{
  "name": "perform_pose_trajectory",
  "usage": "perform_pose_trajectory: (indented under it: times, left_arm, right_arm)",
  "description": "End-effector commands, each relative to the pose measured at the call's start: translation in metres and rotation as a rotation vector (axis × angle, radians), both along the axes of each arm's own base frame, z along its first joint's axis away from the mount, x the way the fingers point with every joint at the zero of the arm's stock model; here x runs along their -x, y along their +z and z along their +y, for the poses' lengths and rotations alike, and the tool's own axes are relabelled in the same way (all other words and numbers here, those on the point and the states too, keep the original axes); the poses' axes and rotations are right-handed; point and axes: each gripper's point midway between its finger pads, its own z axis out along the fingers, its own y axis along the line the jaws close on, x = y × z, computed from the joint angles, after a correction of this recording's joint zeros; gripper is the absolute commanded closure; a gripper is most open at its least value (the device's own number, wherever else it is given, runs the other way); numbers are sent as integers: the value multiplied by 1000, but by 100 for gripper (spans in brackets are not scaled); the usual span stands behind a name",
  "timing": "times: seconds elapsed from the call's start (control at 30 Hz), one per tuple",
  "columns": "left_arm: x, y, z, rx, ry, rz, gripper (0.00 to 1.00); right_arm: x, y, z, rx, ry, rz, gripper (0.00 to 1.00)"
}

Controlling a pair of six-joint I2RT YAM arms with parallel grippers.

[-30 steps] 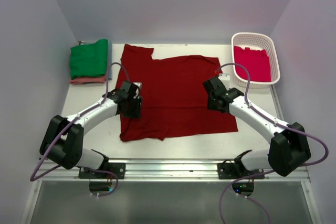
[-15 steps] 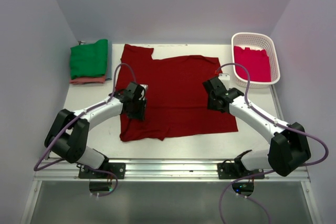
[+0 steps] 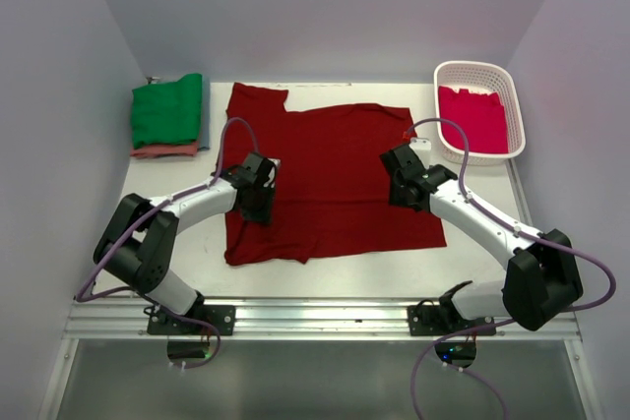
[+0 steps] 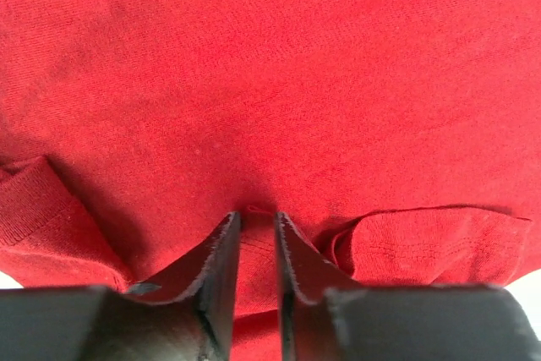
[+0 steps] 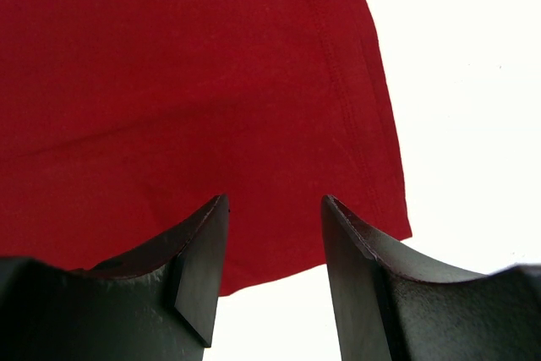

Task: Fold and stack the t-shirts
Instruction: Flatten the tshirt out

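While the left gripper (image 4: pixel 256 219) pinches a ridge of the dark red t-shirt (image 3: pixel 335 179), the right gripper (image 5: pixel 275 205) hangs with jaws apart over its edge

T-shirts, five at most: one large dark red cloth t-shirt (image 3: pixel 335 174) spread flat under both pincers. One bright crimson-pink cloth t-shirt (image 3: pixel 474 117) lies beyond the right pincer (image 5: pixel 273 202), off to its right. One pile sits beyond the left pincer (image 4: pixel 256 216), off to its left. In the pile, one folded green cloth t-shirt (image 3: pixel 167 110) is on top and one folded salmon-pink cloth t-shirt (image 3: pixel 162 151) is beneath. One thin bluish cloth edge (image 3: pixel 205 115) shows on the side nearest that pincer (too little shows to call it a shirt for certain).

Baskets: one white plastic lattice basket (image 3: pixel 472 67), holding the crimson-pink one.

Arms: two, the left arm (image 3: pixel 192 206) and the right arm (image 3: pixel 482 223), each ending in one pincer. That makes two pincers and four black fingers (image 5: pixel 199 259).

Purple cables (image 3: pixel 236 121): two, one looping beside each pincer.

White table (image 3: pixel 335 277): one.
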Motion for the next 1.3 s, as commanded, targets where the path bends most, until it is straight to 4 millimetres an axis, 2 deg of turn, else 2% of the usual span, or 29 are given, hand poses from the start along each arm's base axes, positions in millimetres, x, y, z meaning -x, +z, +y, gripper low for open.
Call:
perform_pose_trajectory:
  times: [0.0, 0.17, 0.33, 0.43, 0.53, 0.87, 1.03, 1.2, 1.23, 1.27]
  left_arm:
    - [-15, 13, -9, 23, 6, -59, 76]
    - [-12, 15, -8, 24, 8, -56, 100]
    - [-9, 26, -4, 7, 22, -75, 100]
    - [-2, 40, -5, 8, 25, -94, 100]
    - [7, 62, -3, 21, 37, -139, 100]
    - [37, 114, 19, 50, 118, -212, 100]
    - [53, 136, 23, 119, 138, -243, 100]
    - [73, 157, 13, 243, 112, -239, 100]
    - [76, 166, 12, 273, 107, -260, 100]
    - [82, 176, 3, 335, 76, -250, 100]
  right_arm:
    - [-4, 5, -4, 20, -19, -33, 48]
    - [-4, 2, -4, 27, -20, -25, 49]
    - [-2, 4, -5, 30, -24, -25, 49]
    - [-2, 7, -7, 30, -26, -31, 50]
    - [-1, 10, -8, 31, -30, -38, 50]
    - [1, 8, -7, 25, -20, -24, 50]
    - [7, 16, -9, 14, -19, -28, 50]
    - [13, 26, -14, 12, -24, -42, 51]
    - [16, 27, -16, 20, -26, -38, 51]
    - [16, 29, -18, 24, -29, -42, 51]
